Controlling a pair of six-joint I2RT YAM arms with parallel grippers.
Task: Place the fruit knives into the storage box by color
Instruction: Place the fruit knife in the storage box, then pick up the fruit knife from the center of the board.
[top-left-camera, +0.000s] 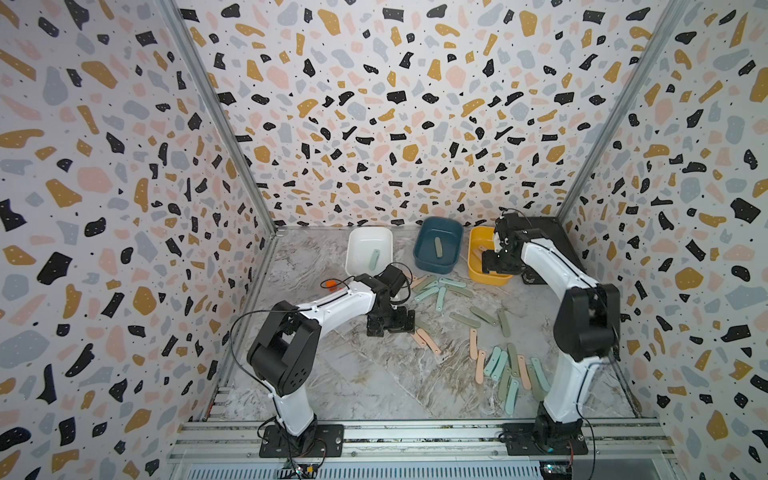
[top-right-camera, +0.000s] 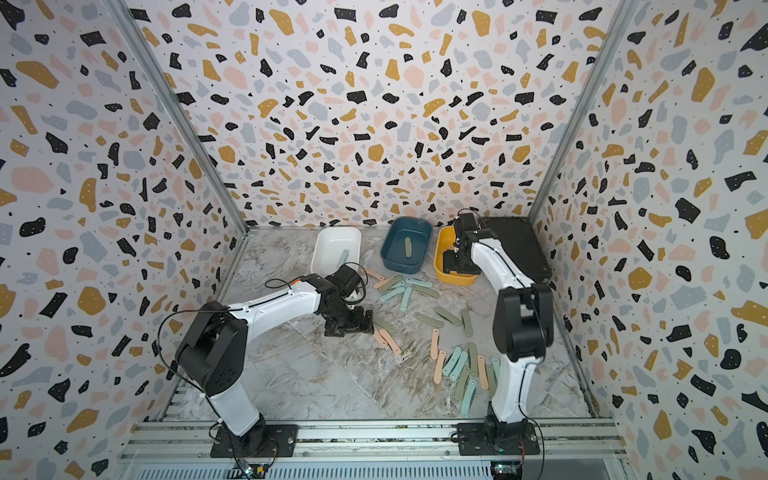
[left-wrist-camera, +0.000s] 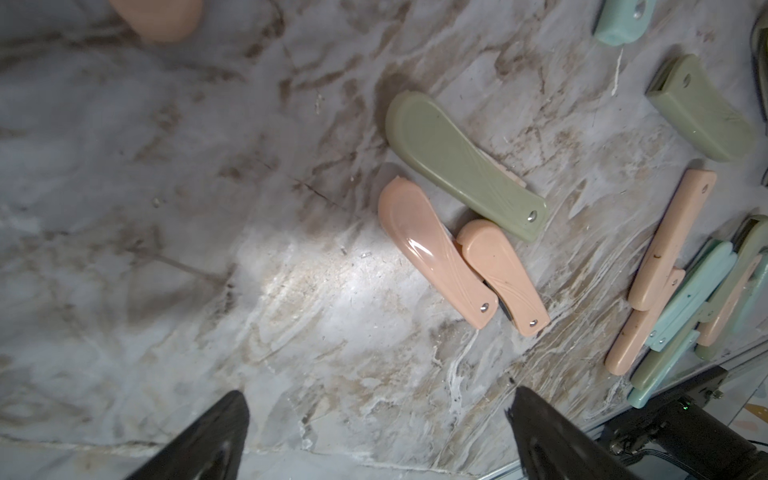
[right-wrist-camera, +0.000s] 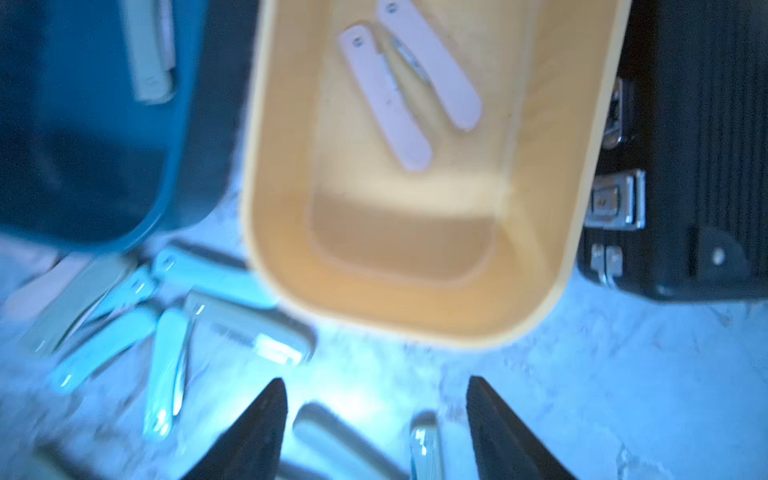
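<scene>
Hovering wide open, my left claw (left-wrist-camera: 378, 392) has 2 peach-pink knives (left-wrist-camera: 434, 257) just ahead, long axes slanting across its gap.

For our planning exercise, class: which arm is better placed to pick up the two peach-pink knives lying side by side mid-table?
Left. The left claw, open, hovers beside those peach-pink knives; the right claw is away at the yellow tub.

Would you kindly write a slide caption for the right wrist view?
Open right gripper near the mustard-yellow rounded plastic tub holding two pale pink folded knives, beside the dark teal tub.
</scene>
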